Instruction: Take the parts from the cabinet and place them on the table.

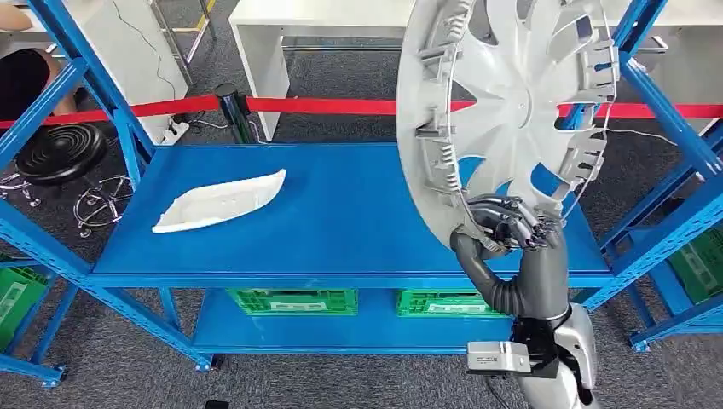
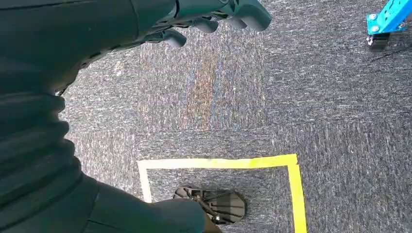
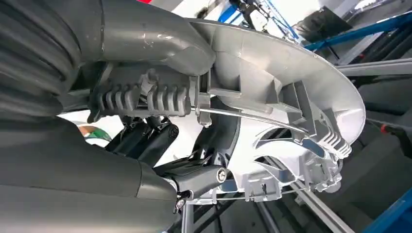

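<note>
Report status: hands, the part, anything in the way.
Right hand grips the silver wheel cover by its lower rim, held upright above the blue shelf. Left hand empty, hanging over carpet. White panel lies on the shelf, well clear.

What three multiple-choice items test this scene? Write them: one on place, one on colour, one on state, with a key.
1. Where does the white curved part lie?
A. On the floor
B. On the left of the blue shelf
C. In a green crate

2. What colour is the barrier tape behind the shelf?
A. Red
B. Yellow
C. Black

3. What is the right hand doing?
A. Hanging idle
B. Pressing the shelf
C. Gripping the wheel cover by its rim

Key: B, it rests on the shelf top; A, a red band crosses behind; C, fingers clasp the raised cover's edge.
</note>
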Controlling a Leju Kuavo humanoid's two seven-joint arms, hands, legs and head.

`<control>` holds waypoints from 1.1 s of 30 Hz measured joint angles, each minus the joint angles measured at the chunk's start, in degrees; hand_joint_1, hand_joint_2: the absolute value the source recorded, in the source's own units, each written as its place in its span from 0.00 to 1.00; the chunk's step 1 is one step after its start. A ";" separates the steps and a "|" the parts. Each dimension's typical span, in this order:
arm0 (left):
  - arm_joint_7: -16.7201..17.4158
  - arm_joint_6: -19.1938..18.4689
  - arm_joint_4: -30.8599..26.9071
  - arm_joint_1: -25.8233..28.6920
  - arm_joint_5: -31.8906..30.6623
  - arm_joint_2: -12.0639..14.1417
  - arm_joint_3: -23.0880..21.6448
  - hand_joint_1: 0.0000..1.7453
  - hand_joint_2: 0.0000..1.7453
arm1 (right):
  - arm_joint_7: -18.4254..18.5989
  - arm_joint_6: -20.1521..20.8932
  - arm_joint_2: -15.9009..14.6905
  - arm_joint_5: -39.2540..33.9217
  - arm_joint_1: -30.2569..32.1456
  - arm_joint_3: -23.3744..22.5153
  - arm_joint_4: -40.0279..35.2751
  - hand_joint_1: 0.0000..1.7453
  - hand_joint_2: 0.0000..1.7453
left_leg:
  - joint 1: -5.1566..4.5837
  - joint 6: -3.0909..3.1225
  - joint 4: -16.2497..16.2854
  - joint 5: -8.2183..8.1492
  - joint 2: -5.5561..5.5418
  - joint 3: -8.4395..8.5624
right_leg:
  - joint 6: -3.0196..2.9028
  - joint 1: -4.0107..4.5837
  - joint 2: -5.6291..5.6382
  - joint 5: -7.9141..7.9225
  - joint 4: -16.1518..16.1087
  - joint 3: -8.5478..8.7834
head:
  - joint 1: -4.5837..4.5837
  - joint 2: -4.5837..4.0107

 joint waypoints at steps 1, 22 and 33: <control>-0.15 0.00 0.00 0.01 0.00 0.02 -0.02 0.00 1.00 | 0.00 0.00 -0.02 0.00 0.04 0.00 -0.07 1.00 1.00 | -0.07 0.06 0.03 -0.01 0.00 -0.01 | 0.09 -0.08 0.00 0.02 0.00 0.00 | -0.02 -0.02; 0.09 0.00 0.07 -0.07 0.33 -0.09 0.00 0.00 1.00 | 0.11 -0.85 -1.33 0.41 -0.46 -0.02 -0.81 1.00 1.00 | 1.00 -1.70 2.66 -0.66 -0.02 -2.23 | -0.19 -1.29 0.12 -0.78 1.92 -1.30 | 0.44 -0.02; 0.24 0.07 0.00 -0.37 0.00 0.05 0.00 0.00 1.00 | 0.11 -0.98 -1.33 0.39 -0.66 -0.04 -0.85 1.00 1.00 | 0.01 -0.44 1.04 -0.84 0.32 1.08 | -0.14 -0.56 -0.23 2.64 1.48 -3.91 | -0.06 0.00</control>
